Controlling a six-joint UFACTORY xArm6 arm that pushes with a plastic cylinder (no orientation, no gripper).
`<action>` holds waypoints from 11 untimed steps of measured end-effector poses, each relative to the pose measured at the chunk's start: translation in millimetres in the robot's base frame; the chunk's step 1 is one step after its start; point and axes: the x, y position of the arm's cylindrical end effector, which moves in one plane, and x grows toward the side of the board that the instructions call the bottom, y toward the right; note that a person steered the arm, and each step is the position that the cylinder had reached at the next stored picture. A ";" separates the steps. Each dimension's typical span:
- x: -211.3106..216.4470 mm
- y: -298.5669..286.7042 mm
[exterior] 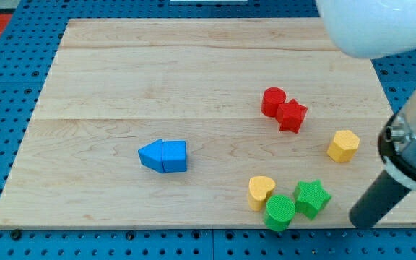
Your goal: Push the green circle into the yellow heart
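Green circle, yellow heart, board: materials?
Green circle: looks like matte plastic, possibly 3D-printed, given its ribbed side.
Yellow heart: same flat solid colour, likely plastic; no gloss.
Board: pale wood, grain lines and plank seams visible.
My tip sits right of both.

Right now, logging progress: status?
My tip right of the cluster. Green circle touching yellow heart. Green star between tip and circle.
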 end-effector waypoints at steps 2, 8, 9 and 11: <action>-0.4 -151.7; -40.7 -289.3; -39.4 -247.6; -0.3 -245.7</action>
